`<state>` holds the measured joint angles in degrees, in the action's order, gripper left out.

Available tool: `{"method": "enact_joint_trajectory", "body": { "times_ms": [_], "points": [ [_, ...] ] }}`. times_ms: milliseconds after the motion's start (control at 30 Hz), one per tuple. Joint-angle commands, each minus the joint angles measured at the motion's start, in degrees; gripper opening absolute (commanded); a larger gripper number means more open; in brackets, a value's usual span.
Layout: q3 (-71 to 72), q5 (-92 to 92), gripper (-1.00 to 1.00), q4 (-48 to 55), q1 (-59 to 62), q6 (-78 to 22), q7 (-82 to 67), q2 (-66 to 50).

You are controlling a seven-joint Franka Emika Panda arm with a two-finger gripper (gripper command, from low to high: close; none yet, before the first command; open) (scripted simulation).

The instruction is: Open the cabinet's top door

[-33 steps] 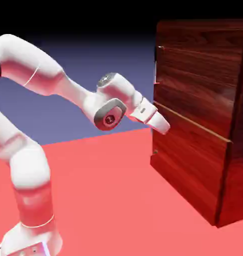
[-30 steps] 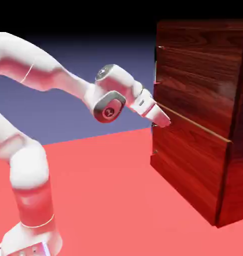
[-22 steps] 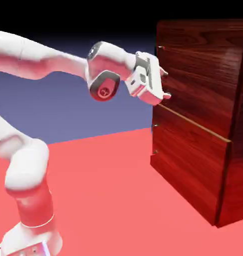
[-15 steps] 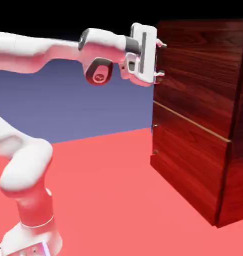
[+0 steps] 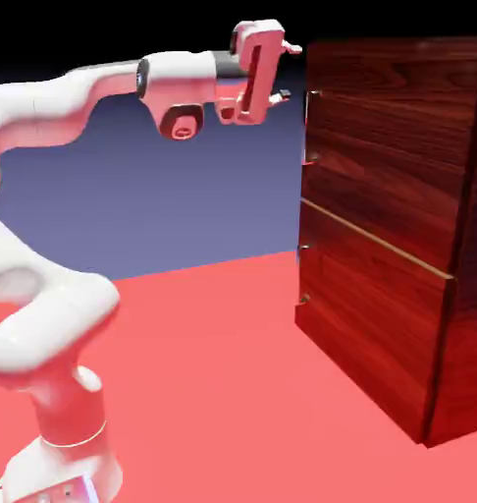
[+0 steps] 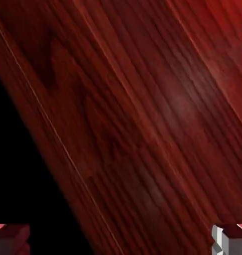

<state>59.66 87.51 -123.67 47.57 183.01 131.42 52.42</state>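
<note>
The cabinet point(image 5: 399, 226) of dark reddish wood stands at the exterior view's right, and its wood point(image 6: 143, 114) fills most of the hand view. The top door point(image 5: 390, 157) lies closed above a thin pale seam, with a small pale handle point(image 5: 309, 126) at its left edge. My gripper point(image 5: 289, 71) hovers level with the cabinet's upper left corner, just left of the handle's top end and apart from it. It is open with nothing between its fingers. In the hand view the fingertips point(image 6: 227, 240) show far apart at the bottom corners.
The lower wood panel point(image 5: 370, 324) sits under the seam with its own small fittings on its left edge. The cabinet rests on the red floor point(image 5: 213, 393). My white arm point(image 5: 76, 93) stretches across the upper left.
My hand has risen from the seam's height to the cabinet's top corner, turned so that the fingers point at the cabinet, and drawn slightly left. The jaws stayed open and the door has not moved.
</note>
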Motion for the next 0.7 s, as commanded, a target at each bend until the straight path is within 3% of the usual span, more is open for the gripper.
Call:
{"method": "enact_joint_trajectory", "body": {
  "times_ms": [0,400,633,667],
  "points": [
    [1.67,2.45,0.00,1.05,1.35,0.25,2.50,0.55],
    [21.74,31.89,0.00,13.60,17.58,3.28,32.42,7.20],
    [25.99,31.17,0.00,21.36,27.71,1.78,34.58,7.41],
    [25.99,31.17,-1.00,21.36,27.71,1.77,34.58,7.41]
  ]
}}
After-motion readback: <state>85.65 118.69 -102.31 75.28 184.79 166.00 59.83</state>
